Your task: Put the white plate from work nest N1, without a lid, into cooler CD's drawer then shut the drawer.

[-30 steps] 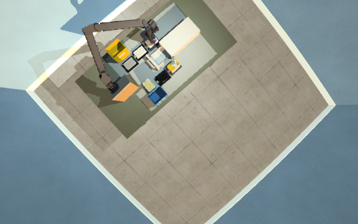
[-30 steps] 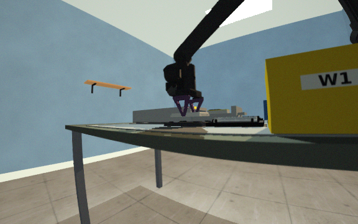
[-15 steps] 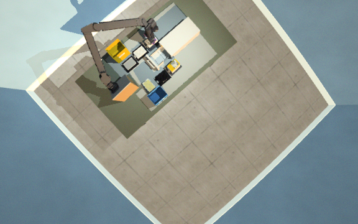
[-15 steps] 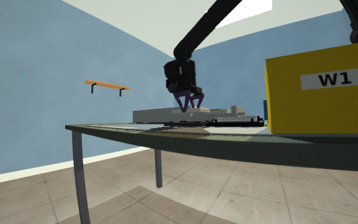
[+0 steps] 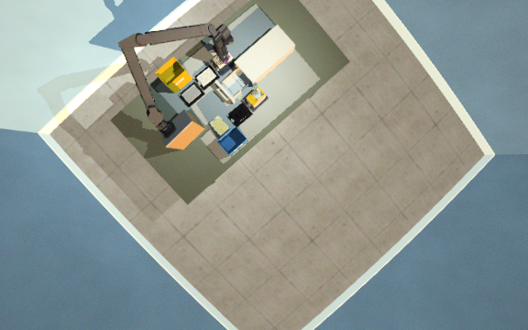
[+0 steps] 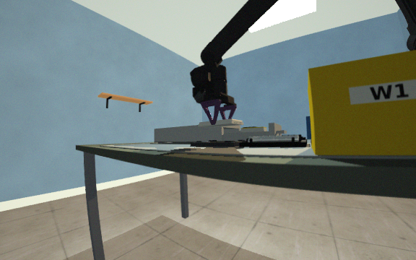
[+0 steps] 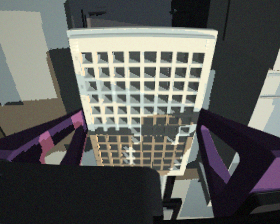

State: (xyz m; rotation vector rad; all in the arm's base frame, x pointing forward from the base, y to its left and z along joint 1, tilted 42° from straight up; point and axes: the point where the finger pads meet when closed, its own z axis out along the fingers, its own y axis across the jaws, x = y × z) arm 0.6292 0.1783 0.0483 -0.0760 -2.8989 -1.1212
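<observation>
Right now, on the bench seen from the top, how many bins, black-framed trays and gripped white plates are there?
Bins: 2, the yellow bin and the blue bin
Black-framed trays: 2, the far tray and the near tray
White plates: 1, the white plate, clamped in the gripper
Total: 5
</observation>
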